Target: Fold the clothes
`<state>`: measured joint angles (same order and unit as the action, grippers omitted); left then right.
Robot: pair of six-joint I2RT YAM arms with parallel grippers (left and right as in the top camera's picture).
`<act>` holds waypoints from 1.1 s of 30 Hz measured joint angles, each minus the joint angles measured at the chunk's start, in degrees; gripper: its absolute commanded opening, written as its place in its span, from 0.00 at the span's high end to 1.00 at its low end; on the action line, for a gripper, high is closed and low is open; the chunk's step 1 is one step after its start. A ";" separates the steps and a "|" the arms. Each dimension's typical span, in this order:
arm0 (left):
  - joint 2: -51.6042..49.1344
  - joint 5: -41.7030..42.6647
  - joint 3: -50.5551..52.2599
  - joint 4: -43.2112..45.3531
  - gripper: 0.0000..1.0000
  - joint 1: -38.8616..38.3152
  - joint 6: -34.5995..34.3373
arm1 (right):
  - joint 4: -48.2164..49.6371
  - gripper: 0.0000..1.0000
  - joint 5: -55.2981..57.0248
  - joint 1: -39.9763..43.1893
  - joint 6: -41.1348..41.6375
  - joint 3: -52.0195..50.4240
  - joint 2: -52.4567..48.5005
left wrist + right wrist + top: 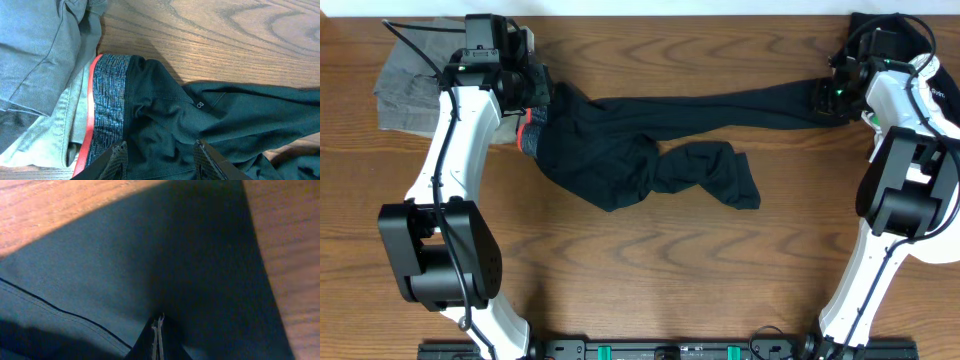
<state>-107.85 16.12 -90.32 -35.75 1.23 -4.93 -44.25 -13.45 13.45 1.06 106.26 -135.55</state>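
Long black trousers point(600, 150) lie across the table, waist at the left. The grey waistband point(107, 100) has a red-orange edge, and a small white mark point(199, 105) sits near it. One leg point(720, 105) stretches right to my right gripper point(822, 100). That gripper point(158, 317) is shut on the dark leg cloth, which tents up at its tips. The other leg point(715, 175) lies crumpled mid-table. My left gripper point(535, 92) hangs over the waist. Its jaws point(160, 145) stand apart, with nothing between the fingers.
A grey garment point(410, 90) lies bunched at the back left, partly under the trousers' waist point(35, 65). Another dark cloth point(880, 25) sits at the back right corner behind the right arm. Bare wood table point(650, 270) spreads in front.
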 measured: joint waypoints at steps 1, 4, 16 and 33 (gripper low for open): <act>0.00 0.00 0.00 0.02 0.55 0.00 0.00 | -0.28 0.98 0.07 0.31 0.00 0.07 0.00; 0.00 0.00 0.00 0.20 0.55 0.00 0.00 | -0.87 0.98 0.07 2.03 0.00 0.13 0.00; -0.98 0.22 0.00 2.99 0.55 -0.09 0.00 | -3.39 0.88 -1.46 12.00 -1.03 2.54 -0.92; -6.58 0.31 0.04 -12.33 0.48 -3.02 2.51 | -37.66 0.36 -4.74 4.72 -5.40 38.88 -3.19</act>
<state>-114.43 16.43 -90.28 -48.07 -1.78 -2.42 -81.91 -18.20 18.17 -4.34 145.14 -138.74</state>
